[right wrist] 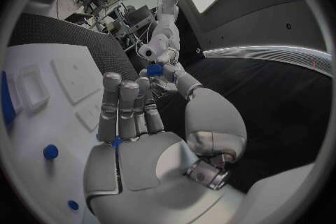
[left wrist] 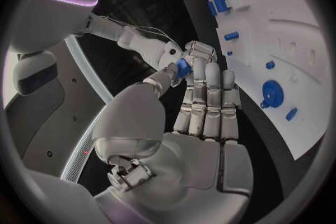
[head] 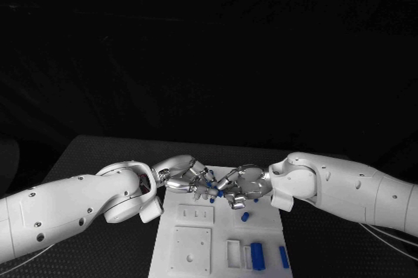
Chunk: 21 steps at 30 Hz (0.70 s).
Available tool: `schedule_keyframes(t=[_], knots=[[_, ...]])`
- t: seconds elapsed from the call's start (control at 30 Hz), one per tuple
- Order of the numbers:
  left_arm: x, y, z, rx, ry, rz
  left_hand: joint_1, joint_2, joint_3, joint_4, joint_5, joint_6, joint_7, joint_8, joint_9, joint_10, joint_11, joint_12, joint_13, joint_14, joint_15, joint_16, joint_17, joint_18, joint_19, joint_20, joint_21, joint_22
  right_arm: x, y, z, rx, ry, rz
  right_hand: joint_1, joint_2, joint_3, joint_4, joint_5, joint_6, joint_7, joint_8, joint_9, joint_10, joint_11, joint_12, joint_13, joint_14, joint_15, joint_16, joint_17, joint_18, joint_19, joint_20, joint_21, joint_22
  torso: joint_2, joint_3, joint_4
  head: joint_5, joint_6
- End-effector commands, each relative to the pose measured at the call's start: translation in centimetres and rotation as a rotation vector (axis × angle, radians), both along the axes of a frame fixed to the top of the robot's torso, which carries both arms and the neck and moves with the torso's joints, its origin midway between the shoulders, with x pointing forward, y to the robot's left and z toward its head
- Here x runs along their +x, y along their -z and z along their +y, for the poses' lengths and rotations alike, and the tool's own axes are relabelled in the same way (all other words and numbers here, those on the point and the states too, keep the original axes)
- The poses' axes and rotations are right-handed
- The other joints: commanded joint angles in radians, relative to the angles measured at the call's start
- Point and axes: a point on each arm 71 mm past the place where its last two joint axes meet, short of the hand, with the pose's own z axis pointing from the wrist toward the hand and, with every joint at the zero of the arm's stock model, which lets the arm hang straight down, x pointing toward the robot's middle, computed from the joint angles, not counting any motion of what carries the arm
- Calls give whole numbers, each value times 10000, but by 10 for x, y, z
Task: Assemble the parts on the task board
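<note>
Both hands meet over the board's (head: 187, 254) far end. Left hand (head: 185, 176) and right hand (head: 242, 187) both pinch one blue part (left wrist: 183, 67) at the fingers; other parts lie on board.

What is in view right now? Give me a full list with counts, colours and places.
task board: one, white, middle of the table, under both hands.
loose parts: several, blue, on the board's near right; exact count unclear.
held part: one, blue, between the two hands' fingertips above the board's far end.
table: one, black.
left hand: silver, fingers meeting the right hand's at the part.
right hand: silver, fingers on the same part.
</note>
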Motion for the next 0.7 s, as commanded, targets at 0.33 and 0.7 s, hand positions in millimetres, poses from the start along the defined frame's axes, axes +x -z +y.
schedule_keyframes(t=[0.33, 0.7], knots=[[-3, 1, -3, 145, 505, -21, -12, 687, -95, -182, -1, 441, -164, 166, 74, 156, -170, 111, 29, -82, -8, 78, 27, -152, -139, -225, -76, 216, 0, -4, 0, 423, -67, 109, -56, 109, -65, 59, 47, 55, 110, 16, 32, -73, 2, 61, 8, -84, 21, 35, 13, 126, -84, 37, -50, 196, -2, 4, -2, -13, -48], [-1, 0, 1, -208, 148, 221, -68, 976, -152, -333, 295, 709, -276, 238, 147, 356, -253, 176, 37, -83, -8, 87, 32, -152, -168, -215, -99, 213, 4, -2, -5, 252, 367, 67, -209, -25, -139, 95, 54, -12, 129, -21, 46, -118, 18, 44, 0, -120, 36, 11, 9, 126, -117, 48, -66, 191, 0, 9, -10, -15, -48]])
